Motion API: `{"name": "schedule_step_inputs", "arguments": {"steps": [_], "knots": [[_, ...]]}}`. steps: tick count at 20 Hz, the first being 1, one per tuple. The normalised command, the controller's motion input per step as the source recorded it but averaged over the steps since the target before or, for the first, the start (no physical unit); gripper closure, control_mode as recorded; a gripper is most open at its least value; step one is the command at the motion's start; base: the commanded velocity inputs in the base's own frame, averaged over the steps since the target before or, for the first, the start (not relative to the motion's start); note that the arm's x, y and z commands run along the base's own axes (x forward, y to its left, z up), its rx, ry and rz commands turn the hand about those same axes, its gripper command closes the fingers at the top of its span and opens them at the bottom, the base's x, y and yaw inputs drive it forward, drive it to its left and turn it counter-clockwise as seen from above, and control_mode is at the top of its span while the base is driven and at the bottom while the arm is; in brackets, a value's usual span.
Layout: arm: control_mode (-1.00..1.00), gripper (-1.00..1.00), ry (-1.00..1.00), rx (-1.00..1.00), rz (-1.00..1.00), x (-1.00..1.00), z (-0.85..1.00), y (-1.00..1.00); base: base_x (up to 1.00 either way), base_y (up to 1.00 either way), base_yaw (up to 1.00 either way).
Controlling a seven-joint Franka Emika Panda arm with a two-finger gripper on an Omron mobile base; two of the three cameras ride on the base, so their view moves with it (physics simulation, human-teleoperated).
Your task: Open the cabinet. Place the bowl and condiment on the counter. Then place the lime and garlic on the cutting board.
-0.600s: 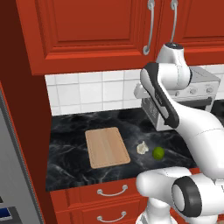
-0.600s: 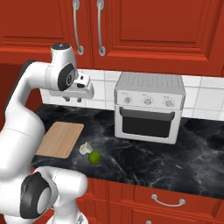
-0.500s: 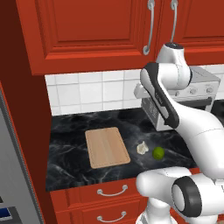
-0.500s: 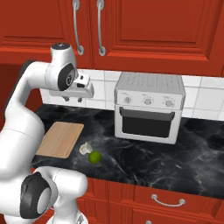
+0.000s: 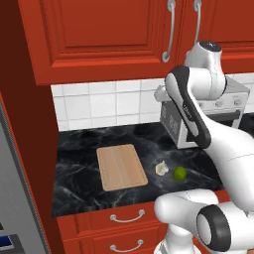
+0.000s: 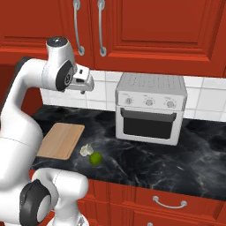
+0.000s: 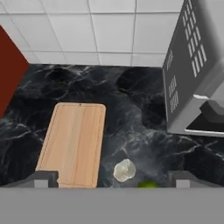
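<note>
The red-orange cabinet [image 5: 106, 34] [image 6: 154, 26] hangs over the counter with both doors closed, their curved silver handles [image 5: 170, 31] [image 6: 77, 27] side by side. My gripper [image 6: 84, 84] [image 5: 161, 95] [image 7: 113, 181] hovers open and empty below the doors, in front of the tiles and high above the counter [image 5: 79, 149] [image 6: 198, 163] [image 7: 131, 113]. The cutting board [image 5: 121, 166] [image 6: 62, 140] [image 7: 74, 142] lies bare. To its right sit the garlic [image 5: 161, 168] [image 6: 86, 149] [image 7: 124, 170] and the lime [image 5: 179, 173] [image 6: 95, 158] [image 7: 148, 185], close together on the counter. The bowl and condiment are out of view.
A grey toaster oven [image 6: 150, 108] [image 5: 218, 111] [image 7: 197, 78] stands on the counter to the right of the gripper. Red drawers [image 5: 124, 218] [image 6: 167, 201] run under the counter's front edge. A tall red side panel [image 5: 25, 149] bounds the counter on the left.
</note>
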Motion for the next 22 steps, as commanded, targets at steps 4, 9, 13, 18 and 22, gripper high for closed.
{"name": "schedule_step_inputs", "arguments": {"steps": [4, 9, 13, 18, 22], "knots": [[-1.0, -1.0, -0.23, 0.02, 0.0, 0.0, 0.42, 0.0, 0.0, 0.0, 0.0], [-1.0, -1.0, -0.3, 0.02, 0.0, -0.03, 0.43, 0.0, 0.0, 0.0, 0.0], [-1.0, -1.0, -0.32, 0.02, 0.0, 0.0, 0.42, 0.0, 0.0, 0.0, 0.0], [-1.0, -1.0, -0.24, 0.0, 0.0, 0.01, 0.33, 0.05, 0.0, 0.0, 0.0], [-1.0, -1.0, -0.19, 0.0, -0.01, 0.03, 0.36, 0.03, 0.0, 0.0, 0.0]]}}
